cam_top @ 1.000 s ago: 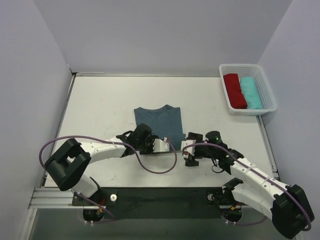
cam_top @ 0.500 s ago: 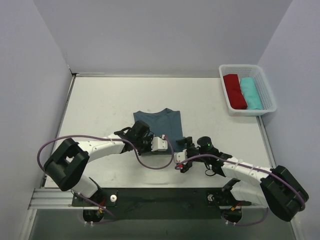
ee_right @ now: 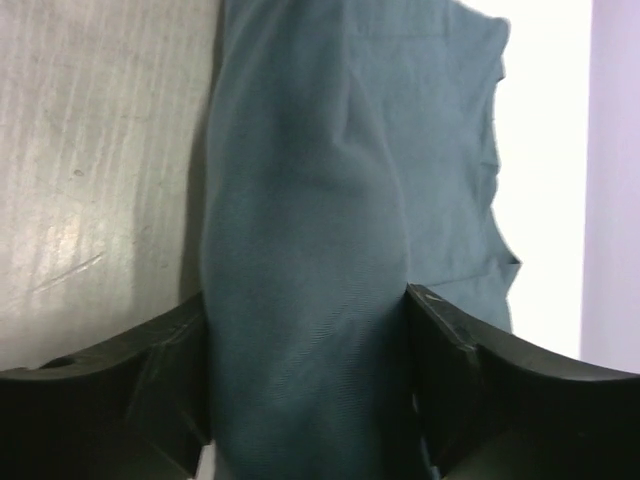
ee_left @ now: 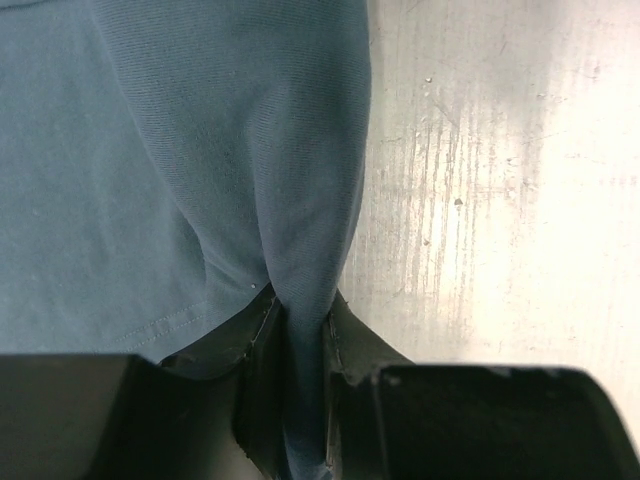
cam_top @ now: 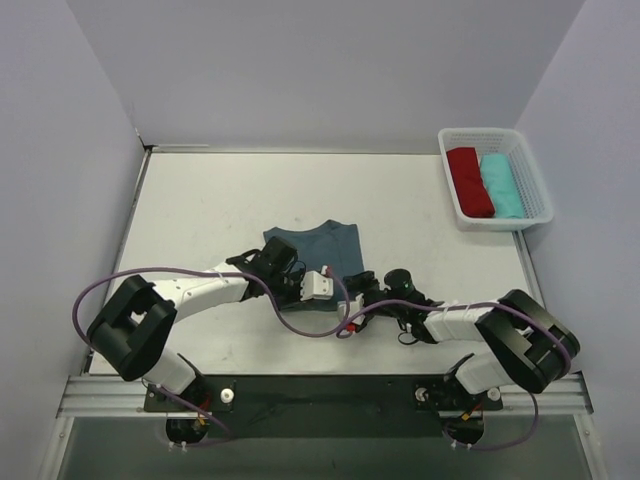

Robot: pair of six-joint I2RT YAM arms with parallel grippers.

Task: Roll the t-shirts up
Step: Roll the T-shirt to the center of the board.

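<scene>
The slate-blue t-shirt (cam_top: pixel 322 243) lies folded narrow at mid-table, neck end away from me. My two grippers meet at its near edge. The left gripper (cam_top: pixel 334 293) is shut on a thin upright fold of the shirt (ee_left: pixel 250 150), pinched between its black fingers (ee_left: pixel 262 345). The right gripper (cam_top: pixel 356 312) has its jaws set wide around a thick bunch of the same cloth (ee_right: pixel 310 230), which fills the gap and touches both fingers (ee_right: pixel 440 340). In the top view the arms hide the shirt's near hem. A red t-shirt (cam_top: pixel 468 180) and a turquoise t-shirt (cam_top: pixel 501 186) lie rolled in the basket.
A white slatted basket (cam_top: pixel 481 133) stands at the table's far right. Purple cables (cam_top: pixel 310 330) loop from both arms over the near table. Grey walls close in the table on the left, back and right.
The right gripper has swung left to the shirt's near edge and closed in around the cloth. The left gripper has tightened on its fold. The shirt's near end has bunched up.
</scene>
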